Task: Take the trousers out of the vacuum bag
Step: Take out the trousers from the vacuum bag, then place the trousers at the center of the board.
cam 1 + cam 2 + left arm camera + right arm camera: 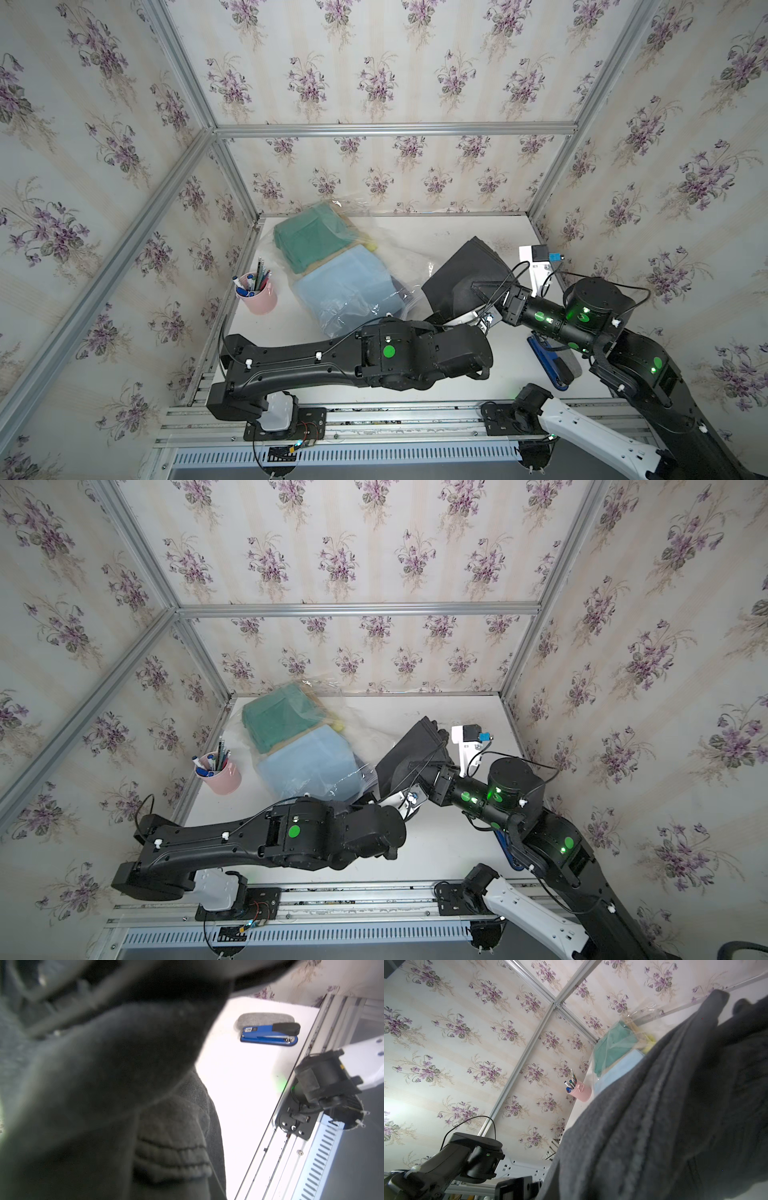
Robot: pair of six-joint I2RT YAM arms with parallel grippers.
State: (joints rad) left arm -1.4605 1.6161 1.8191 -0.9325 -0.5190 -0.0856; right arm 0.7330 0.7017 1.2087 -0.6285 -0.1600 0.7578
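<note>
Dark grey trousers (pixel 461 270) are hanging outside the vacuum bag (pixel 399 254), left claw (pixel 436 316) and right claw (pixel 482 289) both pinching them; teal pair (pixel 307 237) and light-blue pair (pixel 345 286) are sitting inside.

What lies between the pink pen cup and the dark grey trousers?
The vacuum bag, with the light blue trousers inside, sits between the pink pen cup and the dark grey trousers. Both top views show it.

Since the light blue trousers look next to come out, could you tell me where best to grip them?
Pinch the light blue trousers at their edge nearest the dark grey trousers, coming from that side: the vacuum bag seems open there, and the teal green trousers block the far end.
</note>
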